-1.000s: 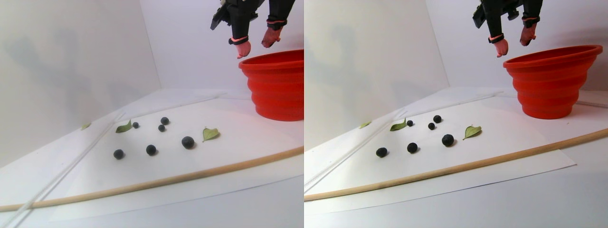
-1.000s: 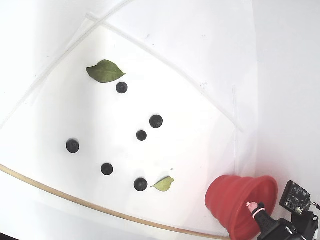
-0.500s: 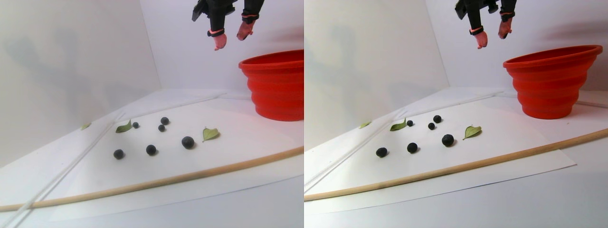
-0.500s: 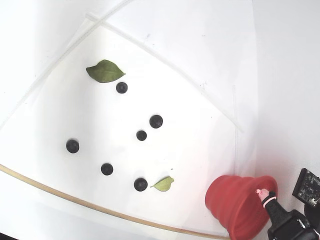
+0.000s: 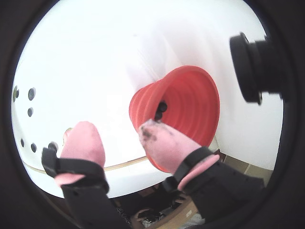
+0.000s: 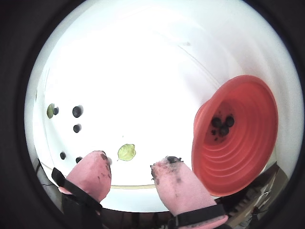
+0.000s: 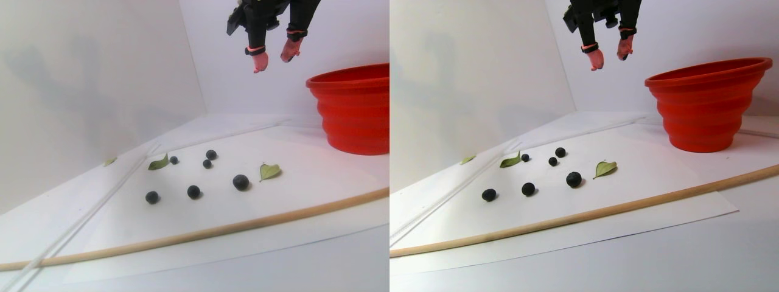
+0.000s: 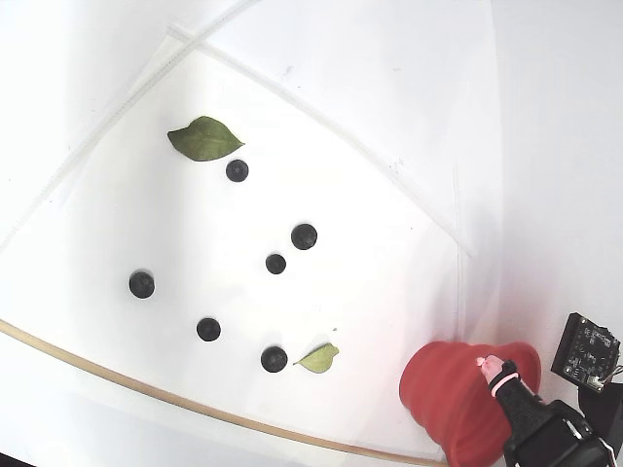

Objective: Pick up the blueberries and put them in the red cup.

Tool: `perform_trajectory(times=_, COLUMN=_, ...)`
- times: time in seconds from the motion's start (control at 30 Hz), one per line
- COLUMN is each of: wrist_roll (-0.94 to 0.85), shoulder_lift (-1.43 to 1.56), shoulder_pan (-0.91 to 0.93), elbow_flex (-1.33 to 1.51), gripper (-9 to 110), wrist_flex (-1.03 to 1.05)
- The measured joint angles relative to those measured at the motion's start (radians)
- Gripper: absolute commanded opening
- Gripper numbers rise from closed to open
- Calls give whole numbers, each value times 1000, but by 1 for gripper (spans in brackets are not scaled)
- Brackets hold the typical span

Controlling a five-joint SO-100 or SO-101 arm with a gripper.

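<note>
Red and ribbed, the red cup (image 7: 706,103) stands on the white counter (image 7: 608,255) with a few blueberries (image 6: 222,126) in its bottom. The claw (image 7: 273,56) hangs high in the air, up and left of the cup's rim in the stereo pair view, its pink-tipped fingers (image 6: 93,174) spread apart and holding nothing. Six more berries (image 8: 275,264) lie loose on the paper sheet (image 8: 389,321) among green leaves (image 8: 204,139), well below the claw. No writing can be read.

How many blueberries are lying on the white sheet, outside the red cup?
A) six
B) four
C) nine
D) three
A: the fixed view shows six blueberries spread on the white sheet, all outside the red cup.
</note>
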Motion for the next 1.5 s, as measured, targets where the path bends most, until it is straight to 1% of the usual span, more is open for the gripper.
perform_trajectory(times=0.9, wrist_roll=-14, shoulder_lift=29, shoulder_pan=-146, elbow_flex=72, gripper=17, wrist_flex=8)
perform_trajectory(times=1.2, wrist_roll=8, shoulder_lift=28, shoulder_pan=-195, elbow_flex=72, gripper=17, wrist_flex=2)
perform_trajectory(times=1.5, wrist_roll=17, shoulder_lift=-106, shoulder_pan=-222, elbow_flex=72, gripper=18, wrist_flex=-84)
